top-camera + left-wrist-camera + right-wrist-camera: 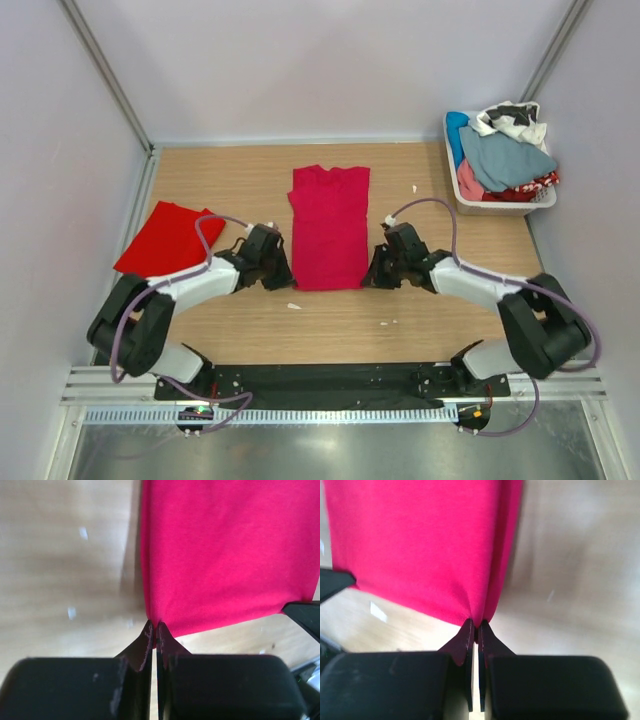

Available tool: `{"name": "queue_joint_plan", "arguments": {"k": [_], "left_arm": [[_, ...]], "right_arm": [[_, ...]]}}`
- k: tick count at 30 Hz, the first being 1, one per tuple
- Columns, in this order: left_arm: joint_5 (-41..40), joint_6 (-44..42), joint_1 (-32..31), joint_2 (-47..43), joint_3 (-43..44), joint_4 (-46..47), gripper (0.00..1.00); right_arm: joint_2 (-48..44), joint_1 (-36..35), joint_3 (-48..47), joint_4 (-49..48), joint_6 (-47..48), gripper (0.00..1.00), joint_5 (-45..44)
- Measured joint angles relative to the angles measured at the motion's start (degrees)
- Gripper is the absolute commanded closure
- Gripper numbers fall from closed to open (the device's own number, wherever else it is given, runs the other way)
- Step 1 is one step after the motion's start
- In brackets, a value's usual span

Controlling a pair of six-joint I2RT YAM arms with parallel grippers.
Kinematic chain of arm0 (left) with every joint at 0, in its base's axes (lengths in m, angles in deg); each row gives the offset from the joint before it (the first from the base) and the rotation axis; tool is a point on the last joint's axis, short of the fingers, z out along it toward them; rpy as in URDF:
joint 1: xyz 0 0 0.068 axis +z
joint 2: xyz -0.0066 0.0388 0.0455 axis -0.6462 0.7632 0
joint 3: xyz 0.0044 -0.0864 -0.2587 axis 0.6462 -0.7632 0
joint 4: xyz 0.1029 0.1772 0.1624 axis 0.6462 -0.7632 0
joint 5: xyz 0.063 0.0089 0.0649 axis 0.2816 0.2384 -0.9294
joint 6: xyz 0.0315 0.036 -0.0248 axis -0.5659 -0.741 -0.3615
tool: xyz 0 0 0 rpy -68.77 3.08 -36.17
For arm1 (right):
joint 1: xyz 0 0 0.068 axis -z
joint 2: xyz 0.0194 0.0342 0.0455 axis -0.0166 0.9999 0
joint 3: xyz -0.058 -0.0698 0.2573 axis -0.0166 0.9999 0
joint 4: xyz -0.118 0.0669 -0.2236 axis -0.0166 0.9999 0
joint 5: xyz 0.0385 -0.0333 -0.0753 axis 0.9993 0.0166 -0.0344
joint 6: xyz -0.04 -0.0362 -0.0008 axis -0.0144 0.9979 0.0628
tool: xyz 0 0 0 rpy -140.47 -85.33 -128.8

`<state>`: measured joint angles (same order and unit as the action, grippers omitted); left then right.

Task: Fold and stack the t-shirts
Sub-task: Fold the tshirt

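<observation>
The crimson t-shirt (330, 228) lies flat in the middle of the desk (230, 170), limp and light by the look of it. The left fingers (142, 647) and right fingers (464, 642) are clamped on its near corners, a sensible hold for sagging cloth. The scarlet t-shirt (165, 238) lies well off to the left

Laundry basket (500, 208) blocks the desk's (230, 170) far right corner; scarlet t-shirt (165, 238) covers the left edge; far edge is open wood.
</observation>
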<state>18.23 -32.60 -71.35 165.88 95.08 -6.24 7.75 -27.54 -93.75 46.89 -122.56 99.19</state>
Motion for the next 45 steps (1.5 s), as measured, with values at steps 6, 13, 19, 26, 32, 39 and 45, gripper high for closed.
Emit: {"name": "queue_joint_plan", "arguments": {"k": [6, 13, 19, 26, 32, 39, 45], "left_arm": [[-3.63, 2.6, -8.22, -16.94, -7.85, -4.57, 1.0], [-7.34, 9.44, -18.12, -36.35, -12.72, -13.68, 1.0], [-8.37, 13.35, -22.62, -42.38, -11.76, -19.85, 1.0], [-8.5, 14.58, -22.71, -39.06, -6.29, -19.78, 1.0], [-9.25, 14.27, -22.32, -31.98, -0.02, -19.74, 1.0], [-9.25, 12.79, -17.25, -27.41, 4.66, -19.89, 1.0], [-8.81, 10.82, -12.94, -23.74, 9.64, -20.2, 1.0]], "right_arm": [[-16.46, -10.05, 5.46, 7.17, -1.53, 0.99, -3.98], [-34.27, -16.22, 10.58, 17.0, -6.56, 0.99, -6.14], [-43.04, -17.09, 8.44, 25.05, -8.0, 0.99, -7.08], [-40.26, -17.18, -0.76, 31.54, -6.03, 0.99, -13.94], [-31.87, -17.18, -9.81, 32.72, -2.19, 0.99, -22.69], [-24.9, -16.74, -13.33, 32.68, 1.75, 0.99, -29.11], [-20.9, -12.74, -16.11, 29.24, 5.03, 0.99, -29.07]]}}
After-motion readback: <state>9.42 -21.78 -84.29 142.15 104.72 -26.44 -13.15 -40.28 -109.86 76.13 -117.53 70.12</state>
